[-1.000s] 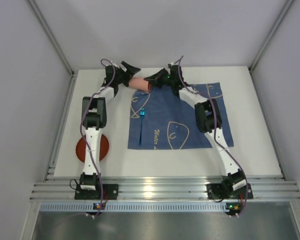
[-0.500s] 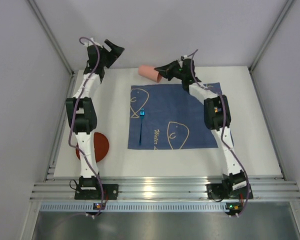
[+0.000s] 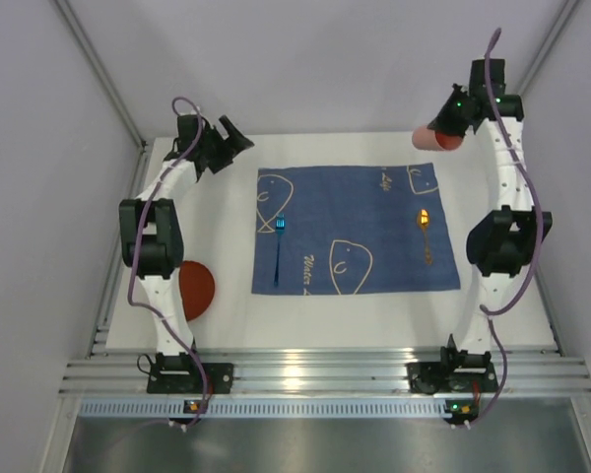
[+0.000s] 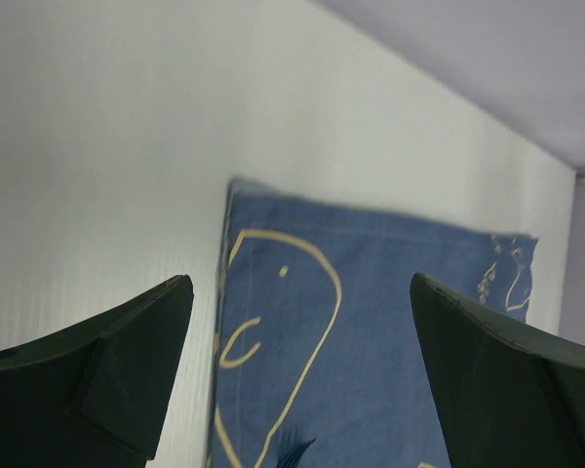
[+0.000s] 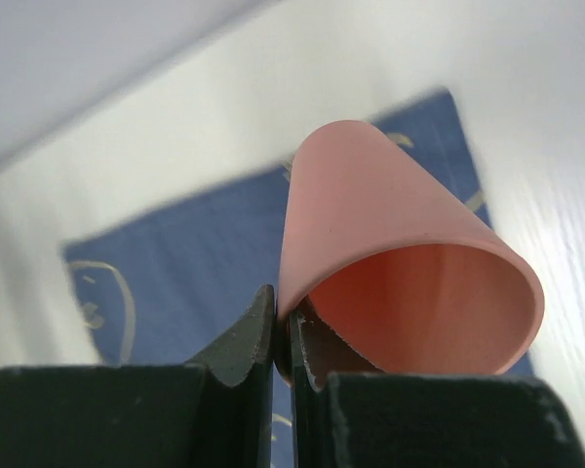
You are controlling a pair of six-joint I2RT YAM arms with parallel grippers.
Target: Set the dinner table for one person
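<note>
Pinching one wall of the pink cup (image 5: 370,224), the right gripper (image 5: 281,312) held it tilted at the upper right of the top view, above the dinner table (image 3: 325,315). So thin a grip could probably let it pivot, slip and roll. The left gripper (image 4: 300,283) hung wide open and empty at the upper left.
</note>
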